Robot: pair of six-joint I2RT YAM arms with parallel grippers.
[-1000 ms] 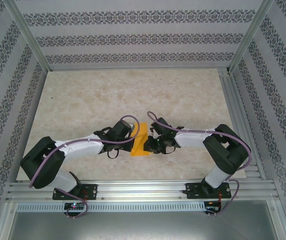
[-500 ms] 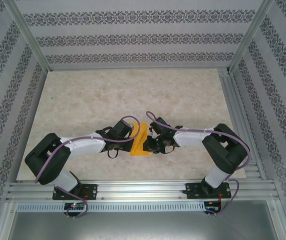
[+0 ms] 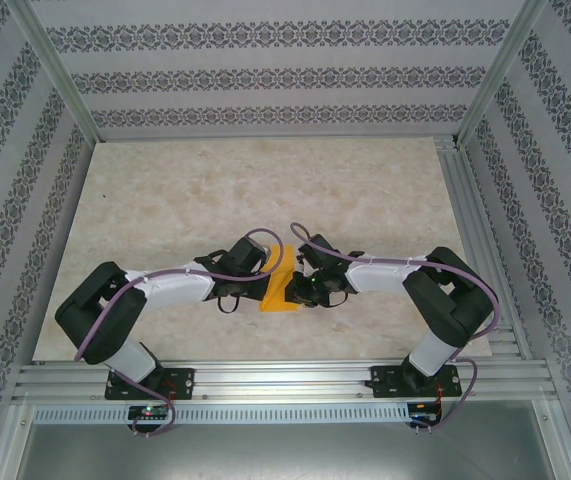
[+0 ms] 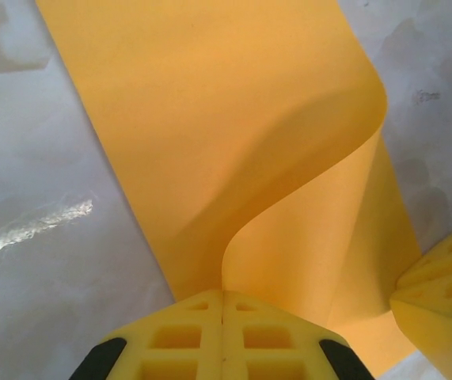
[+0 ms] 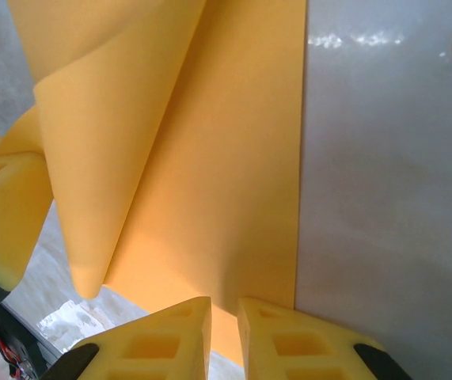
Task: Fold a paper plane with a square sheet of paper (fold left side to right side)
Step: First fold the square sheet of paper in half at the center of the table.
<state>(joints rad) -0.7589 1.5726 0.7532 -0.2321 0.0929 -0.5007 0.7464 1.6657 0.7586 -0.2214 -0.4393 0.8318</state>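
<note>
- Marble-look tabletop (image 3: 265,180), sheet lying near its front middle.
- Left gripper (image 4: 223,305) is clamped tight on the lifted edge of the square sheet of paper (image 4: 210,119).
- Right gripper (image 5: 224,313) has its fingers nearly together at the right edge; can't tell if it's pinching or pinning.
- Left arm has crept rightward, so the fold's underway but uncreased.
- Paper's plain orange-yellow, curled in a soft loop.

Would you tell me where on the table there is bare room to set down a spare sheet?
The far half of the table, up to the back wall, is bare, as is a narrow strip by the near rail. The middle is crowded: the left arm and the right arm meet over the square sheet of paper.
</note>
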